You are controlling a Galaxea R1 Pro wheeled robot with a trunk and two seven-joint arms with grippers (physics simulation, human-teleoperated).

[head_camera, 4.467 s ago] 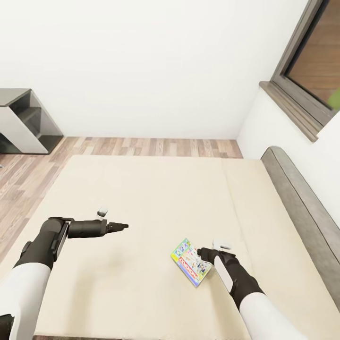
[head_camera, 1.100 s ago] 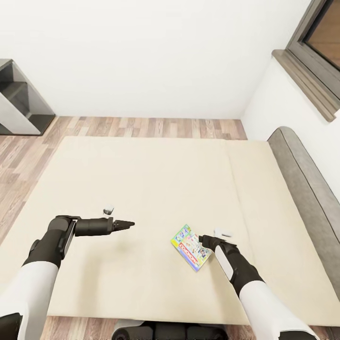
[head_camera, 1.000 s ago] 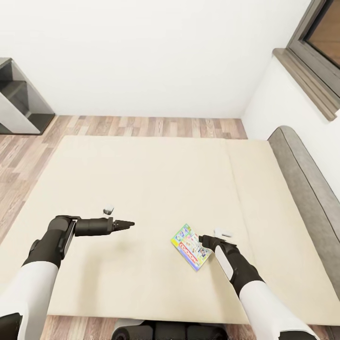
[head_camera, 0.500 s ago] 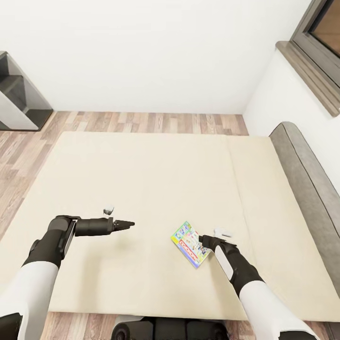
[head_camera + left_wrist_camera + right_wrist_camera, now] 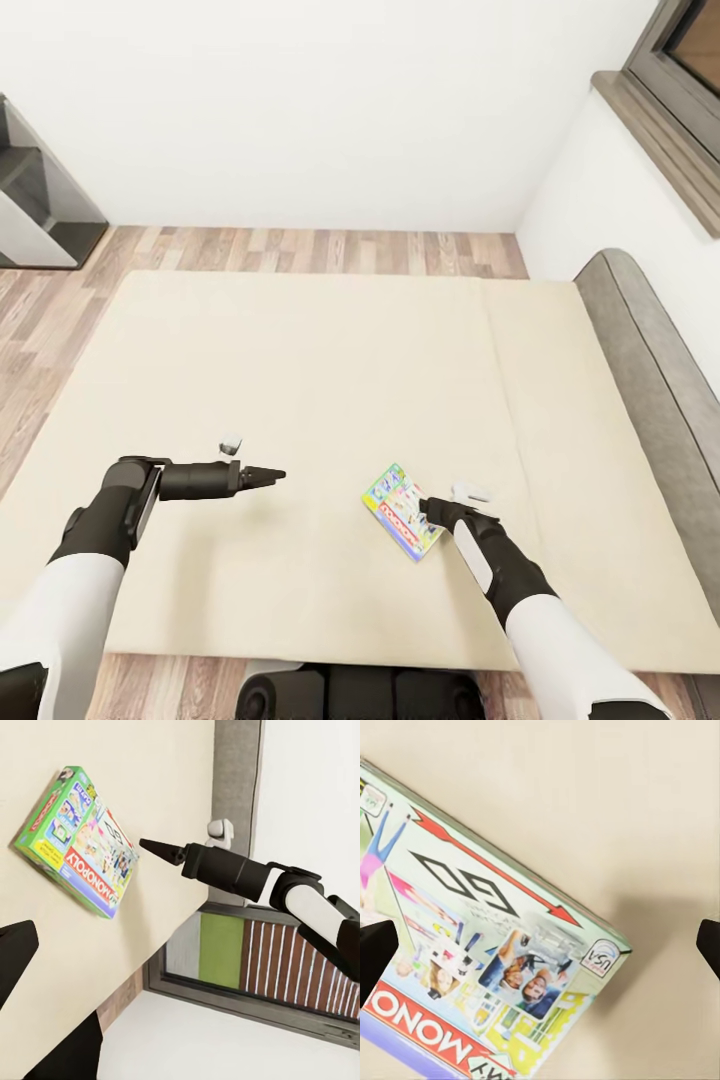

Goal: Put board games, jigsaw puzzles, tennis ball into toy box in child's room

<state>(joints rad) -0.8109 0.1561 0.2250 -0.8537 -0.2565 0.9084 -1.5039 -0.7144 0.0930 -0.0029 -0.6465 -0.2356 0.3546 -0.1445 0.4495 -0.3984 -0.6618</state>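
Right gripper (image 5: 428, 512): I am holding it low over the bed, tips right at the near edge of the Monopoly board game (image 5: 403, 510); in the right wrist view one dark fingertip (image 5: 376, 945) is sitting at each side of the picture, so the jaws are spread wide, gripping nothing.
Monopoly board game: it is lying flat on the beige mattress, just ahead of the right jaws, one corner reaching in between them; I am reading the red "MONOPOLY" band and green edge in the left wrist view (image 5: 75, 838).
Left gripper (image 5: 262, 476): I am keeping it hovering above the mattress, well apart from the box, pointing across towards it; from the left wrist view the jaws are looking spread wide open.
Bed (image 5: 300, 380): wide beige mattress lying under both sets of jaws, with a grey headboard (image 5: 650, 370) beyond the right jaws.
Room: wood-plank floor (image 5: 300, 250) and white wall past the mattress, grey-framed window (image 5: 680, 80) above the headboard, grey shelf unit (image 5: 40, 210) far beyond the left jaws.
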